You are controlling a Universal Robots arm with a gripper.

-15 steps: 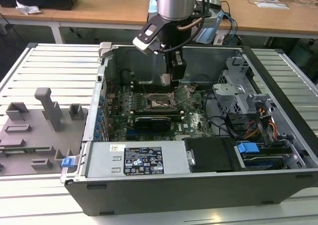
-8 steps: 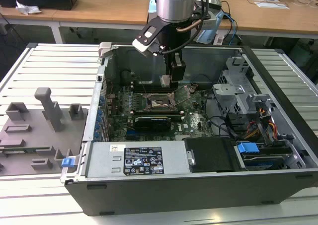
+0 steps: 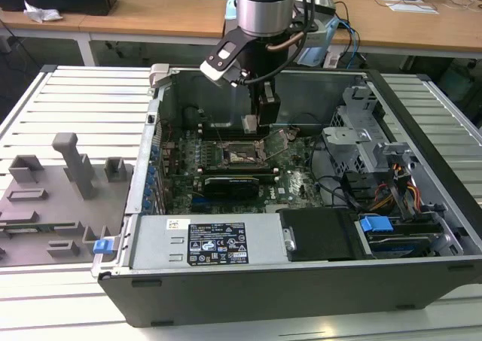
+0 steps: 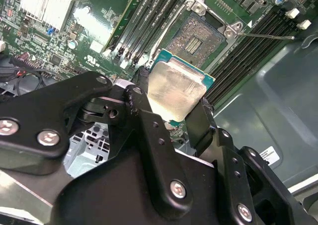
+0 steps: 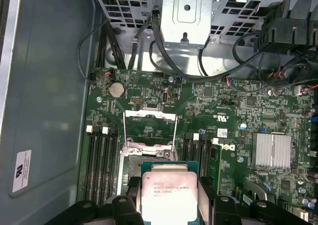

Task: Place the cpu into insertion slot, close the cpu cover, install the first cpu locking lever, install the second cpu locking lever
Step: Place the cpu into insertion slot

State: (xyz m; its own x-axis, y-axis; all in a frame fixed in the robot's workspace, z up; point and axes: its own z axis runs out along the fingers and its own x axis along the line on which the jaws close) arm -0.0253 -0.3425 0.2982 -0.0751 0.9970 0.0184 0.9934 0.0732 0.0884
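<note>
- PC case (image 3: 301, 281): lid off, spans ctr to the exterior view's right, sits on slatted table (image 3: 75, 100).
- Motherboard (image 3: 297, 177): green, flat on case floor, ctr of exterior view.
- Gripper (image 4: 173, 100): inside case, above board. Fingers clamped on two opp. edges of the cpu.
- cpu cover (image 5: 149, 114): swung up, open, at slot edge.
- insertion slot (image 4: 196, 38): pin field exposed.
- cpu (image 5: 169, 195): metal top twd. both wrist cams, held in air near slot, not seated.
- Locking lever (image 4: 263, 36): thin wire, raised beside slot.

Probably lab: slatted workbench (image 3: 83, 100), desks (image 3: 151, 13), opened computer (image 3: 301, 281).
</note>
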